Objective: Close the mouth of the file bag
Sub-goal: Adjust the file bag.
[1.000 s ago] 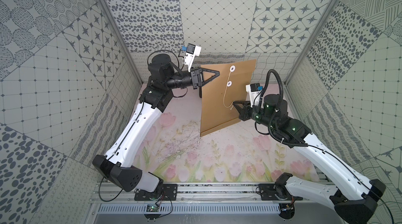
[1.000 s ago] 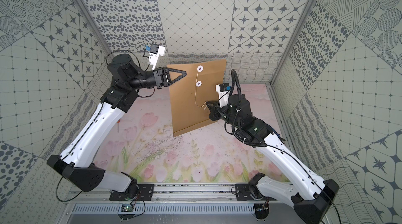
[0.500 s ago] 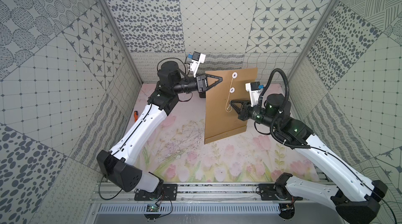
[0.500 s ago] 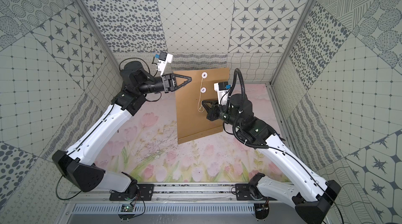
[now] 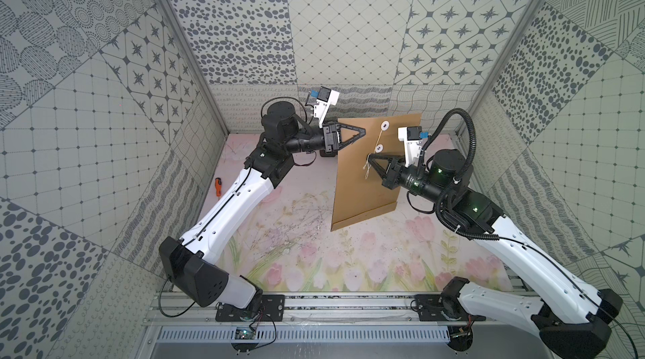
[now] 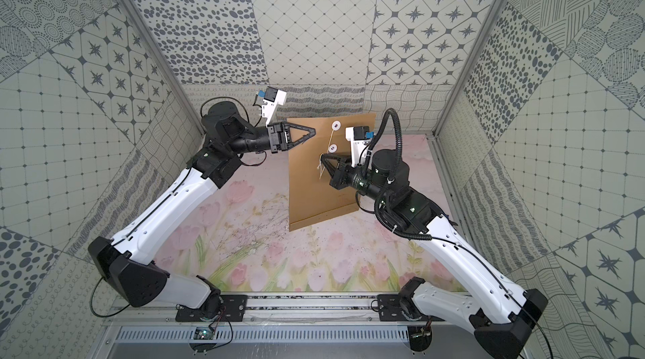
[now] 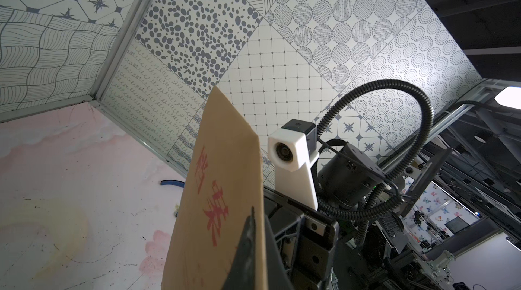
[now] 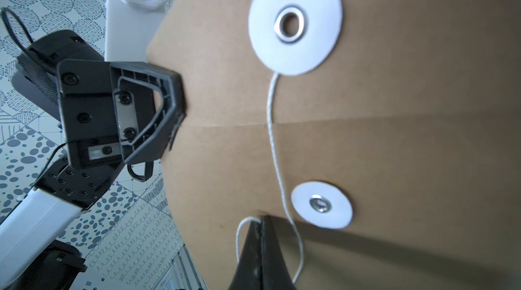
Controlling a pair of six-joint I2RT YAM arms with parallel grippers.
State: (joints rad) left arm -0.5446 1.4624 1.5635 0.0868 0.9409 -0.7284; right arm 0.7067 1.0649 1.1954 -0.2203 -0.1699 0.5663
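The file bag point(image 5: 363, 196) point(image 6: 314, 196) is a brown envelope held up on end, its lower corner near the floral floor. Its mouth point(image 5: 401, 121) is the upper end. One white button point(image 8: 294, 20) sits above a crease, and a second button point(image 8: 321, 204) sits below it. A thin white string point(image 8: 272, 122) hangs from the upper button. My left gripper point(image 5: 363, 130) point(image 6: 314, 130) point(image 7: 255, 214) is shut on the bag's left edge at the crease. My right gripper point(image 5: 369, 156) point(image 6: 323, 156) point(image 8: 260, 218) is shut on the string, against the bag's face beside the lower button.
An orange-handled tool point(image 5: 218, 186) lies on the floor by the left wall. A blue item point(image 7: 172, 183) lies on the floor behind the bag. Patterned walls close in on three sides, and both arm bases stand on the front rail point(image 5: 349, 308).
The left arm has carried the bag a little to the right. The left arm has stretched out further over the floor, uncovering the orange-handled tool. Both grips are unchanged.
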